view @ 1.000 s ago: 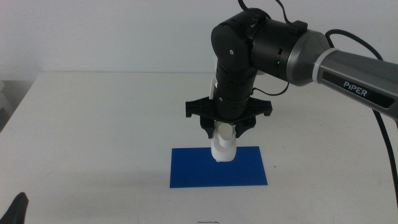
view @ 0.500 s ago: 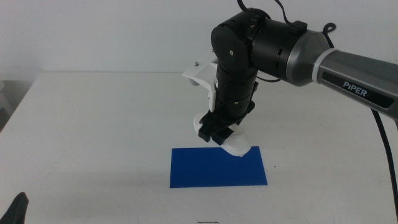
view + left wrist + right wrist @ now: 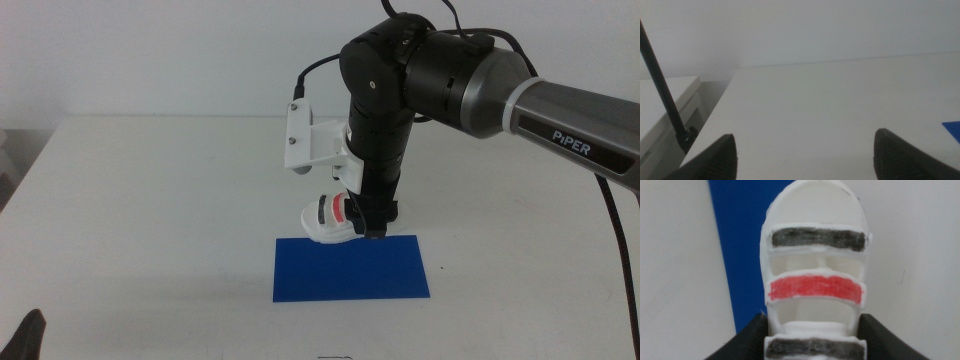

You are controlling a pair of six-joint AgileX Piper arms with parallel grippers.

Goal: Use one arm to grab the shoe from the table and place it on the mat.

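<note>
So the right gripper (image 3: 362, 222) has its jaws clamped on the middle of the shoe (image 3: 331, 218), which sticks out sideways from it over the far edge of the blue mat (image 3: 351, 268), while the left gripper (image 3: 805, 155) waits spread open near the table (image 3: 150, 200) edge.
</note>
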